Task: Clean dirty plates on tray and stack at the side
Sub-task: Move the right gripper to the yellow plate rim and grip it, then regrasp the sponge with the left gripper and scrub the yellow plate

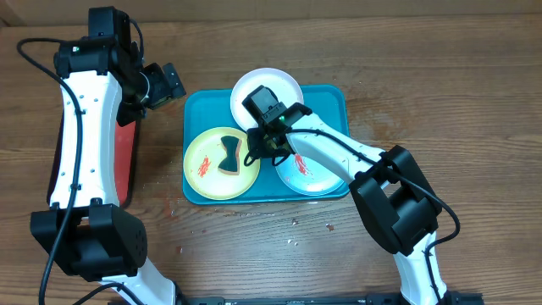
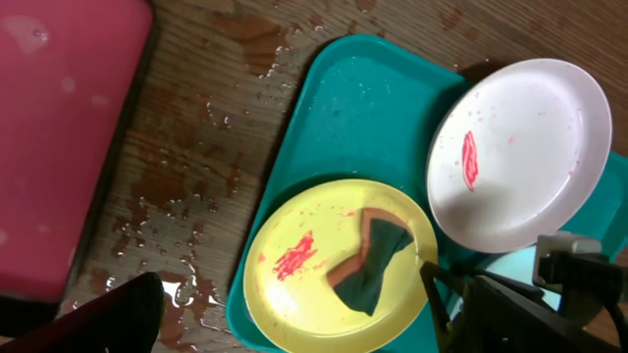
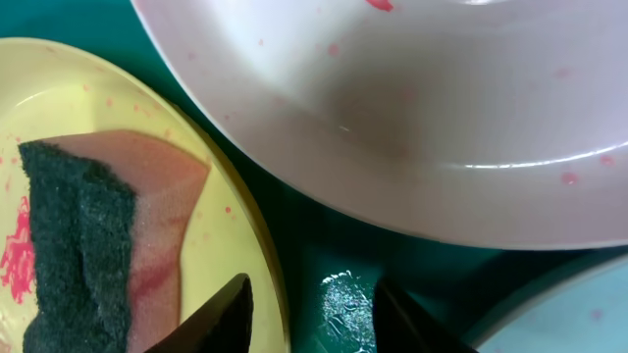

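Wet wood table (image 1: 440,93). Right gripper (image 3: 312,306) part-open, empty, over tray (image 3: 294,230) gap. Sponge (image 3: 88,235) just left of it on yellow plate (image 3: 59,98), whose rim is likely next grab. Left gripper (image 1: 167,82) off tray, keeping clear; open, how far unclear.

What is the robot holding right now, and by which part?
Nothing. The right gripper hangs open over the tray, the sponge lying loose on the yellow-green plate; the left gripper looks empty too.

Table (image 1: 440,93): wood, visible grain, matt; water droplets give wet sheen at 9 o'clock of tray (image 2: 363,108). Tray: teal plastic, smooth, glossy, wet film. White plate (image 2: 535,157) at tray's 12 o'clock: smooth shiny plastic. Sponge (image 3: 69,235) on yellow plate (image 2: 294,304): rough dark scouring fibre over orange foam. Red tray (image 2: 59,127): smooth plastic, satin sheen.
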`<action>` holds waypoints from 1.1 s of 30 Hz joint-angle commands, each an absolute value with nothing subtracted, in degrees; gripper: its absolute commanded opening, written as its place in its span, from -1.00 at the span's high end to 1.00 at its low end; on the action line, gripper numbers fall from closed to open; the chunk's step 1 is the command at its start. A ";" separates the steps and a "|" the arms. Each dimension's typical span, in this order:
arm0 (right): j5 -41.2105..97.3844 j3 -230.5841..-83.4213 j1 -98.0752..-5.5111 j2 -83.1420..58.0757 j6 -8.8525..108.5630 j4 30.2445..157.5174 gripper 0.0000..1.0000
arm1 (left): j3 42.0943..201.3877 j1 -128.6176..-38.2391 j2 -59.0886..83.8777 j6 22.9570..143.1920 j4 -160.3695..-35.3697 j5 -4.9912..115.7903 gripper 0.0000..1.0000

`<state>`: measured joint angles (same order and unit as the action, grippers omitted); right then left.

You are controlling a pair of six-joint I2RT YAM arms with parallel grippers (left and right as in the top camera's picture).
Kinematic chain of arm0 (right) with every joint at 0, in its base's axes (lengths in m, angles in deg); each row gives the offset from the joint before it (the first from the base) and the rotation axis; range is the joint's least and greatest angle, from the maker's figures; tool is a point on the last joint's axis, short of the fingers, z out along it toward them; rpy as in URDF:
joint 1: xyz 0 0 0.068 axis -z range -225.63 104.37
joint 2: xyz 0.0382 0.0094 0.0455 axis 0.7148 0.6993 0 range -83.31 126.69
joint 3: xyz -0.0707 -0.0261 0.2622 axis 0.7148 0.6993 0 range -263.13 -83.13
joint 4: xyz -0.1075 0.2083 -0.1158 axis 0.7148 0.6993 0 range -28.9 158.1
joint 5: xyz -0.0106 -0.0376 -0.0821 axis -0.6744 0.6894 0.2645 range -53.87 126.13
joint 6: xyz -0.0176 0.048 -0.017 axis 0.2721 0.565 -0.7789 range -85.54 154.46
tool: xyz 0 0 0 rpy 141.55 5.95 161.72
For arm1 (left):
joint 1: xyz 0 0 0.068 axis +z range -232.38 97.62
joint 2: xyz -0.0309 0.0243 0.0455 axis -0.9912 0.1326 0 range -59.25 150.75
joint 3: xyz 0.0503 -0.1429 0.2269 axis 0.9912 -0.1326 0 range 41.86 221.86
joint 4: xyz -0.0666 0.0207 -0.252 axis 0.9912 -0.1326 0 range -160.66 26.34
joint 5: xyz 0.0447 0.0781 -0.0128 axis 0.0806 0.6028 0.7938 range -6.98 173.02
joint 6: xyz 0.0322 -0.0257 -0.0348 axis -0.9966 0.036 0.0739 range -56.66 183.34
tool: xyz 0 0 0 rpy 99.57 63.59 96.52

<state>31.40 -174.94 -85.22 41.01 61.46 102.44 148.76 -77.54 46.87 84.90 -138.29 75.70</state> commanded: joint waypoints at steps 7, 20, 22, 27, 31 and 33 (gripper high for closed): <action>30.90 -173.08 -87.47 41.03 61.50 101.45 0.22 | 148.71 -80.18 47.53 79.85 -138.23 72.80 -0.81; 30.46 -173.08 -87.47 41.03 61.53 102.11 0.34 | 147.36 -81.69 55.75 75.46 -138.03 66.24 -0.56; 30.48 -173.08 -87.47 41.03 61.50 102.11 0.45 | 147.36 -81.78 57.23 74.50 -137.94 65.28 -0.46; 30.52 -173.08 -87.45 41.03 62.60 101.91 0.74 | 147.34 -82.15 60.62 71.72 -138.43 63.95 -0.19; 31.81 -173.08 -87.45 41.03 63.08 101.59 0.80 | 147.31 -82.87 62.26 67.22 -139.56 59.36 -0.12; 32.03 -173.08 -87.45 41.03 63.23 101.59 0.87 | 147.31 -83.22 62.63 65.36 -140.26 57.80 -0.09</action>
